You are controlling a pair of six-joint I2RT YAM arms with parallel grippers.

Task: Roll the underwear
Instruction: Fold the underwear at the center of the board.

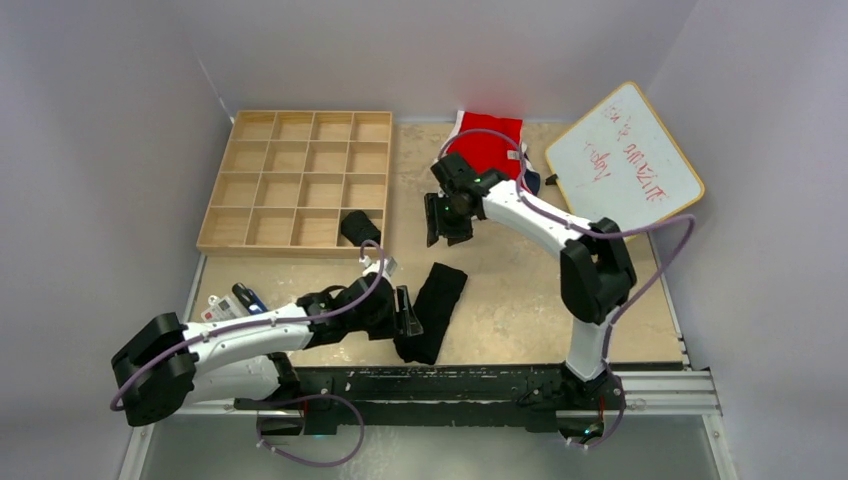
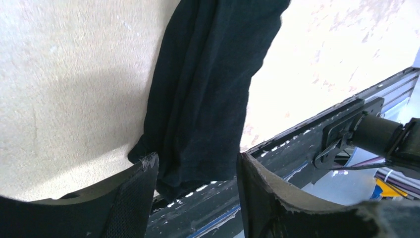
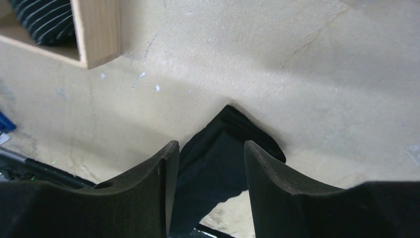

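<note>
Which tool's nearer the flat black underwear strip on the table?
Left. The left tool sits at the underwear strip's near end, fingers either side of it; the right tool hangs beyond its far end, apart.

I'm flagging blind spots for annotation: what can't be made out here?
- Whiteboard writing, top view: too small to read.
- Red briefs, top view: partly behind the right arm.
- Folded black underwear, left edge, top view: covered by the left hand.
- Rolled underwear in the wooden tray, right wrist view: cut by the frame edge.
</note>
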